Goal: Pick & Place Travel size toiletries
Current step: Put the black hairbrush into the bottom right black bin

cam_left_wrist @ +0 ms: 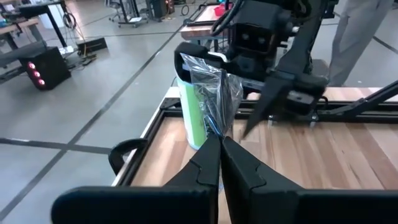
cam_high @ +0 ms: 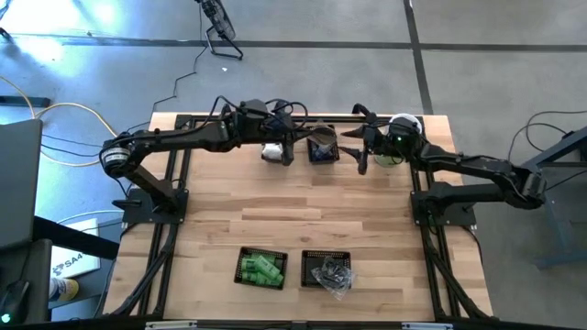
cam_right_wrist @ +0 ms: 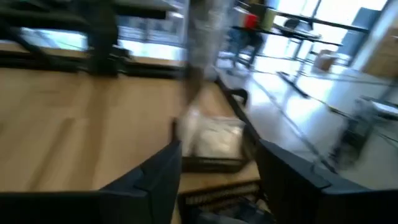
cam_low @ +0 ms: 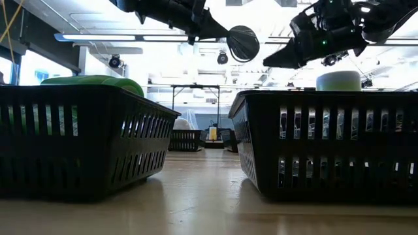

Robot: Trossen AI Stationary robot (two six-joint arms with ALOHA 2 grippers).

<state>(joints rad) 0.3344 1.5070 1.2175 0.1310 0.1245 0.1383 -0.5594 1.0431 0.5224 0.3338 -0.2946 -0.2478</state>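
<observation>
Far edge of surface, both arms up.
I see left pincer (cam_left_wrist: pixel 221 144) clenched on a clear-wrapped packet (cam_left_wrist: pixel 214 87); right pincer (cam_right_wrist: pixel 217 165) released, fingers apart, holding nothing.

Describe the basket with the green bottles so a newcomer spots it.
On the wooden table, two black baskets sit together at the edge opposite the pale-green cylinder. It's the left-arm-side basket, full of bright green bottles; its neighbour holds dark, clear-wrapped pieces.
</observation>
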